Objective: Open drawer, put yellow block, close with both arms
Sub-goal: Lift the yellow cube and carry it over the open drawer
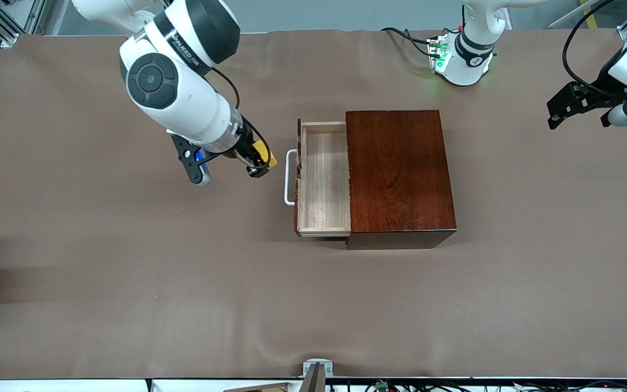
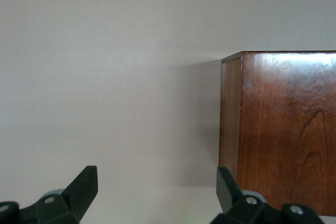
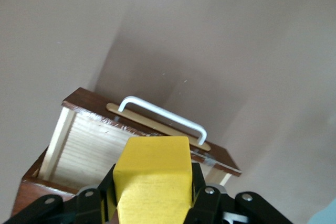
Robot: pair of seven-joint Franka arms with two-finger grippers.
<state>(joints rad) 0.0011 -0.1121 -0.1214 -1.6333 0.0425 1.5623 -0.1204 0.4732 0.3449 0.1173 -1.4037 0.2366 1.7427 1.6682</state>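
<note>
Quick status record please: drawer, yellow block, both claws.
drawer: pulled open, light wood inside, nothing in it
handle: white loop on the drawer front, untouched
yellow block: held in the air
right claw: shut on the yellow block, over the table beside the handle
left claw: open, waiting past the wooden box at the left arm's end

One wooden box (image 1: pixel 400 171), one drawer (image 1: pixel 324 179) (pulled open), one yellow block (image 3: pixel 153 179), two pincers, right pincer (image 1: pixel 262 163), left pincer (image 1: pixel 564 111)
</note>
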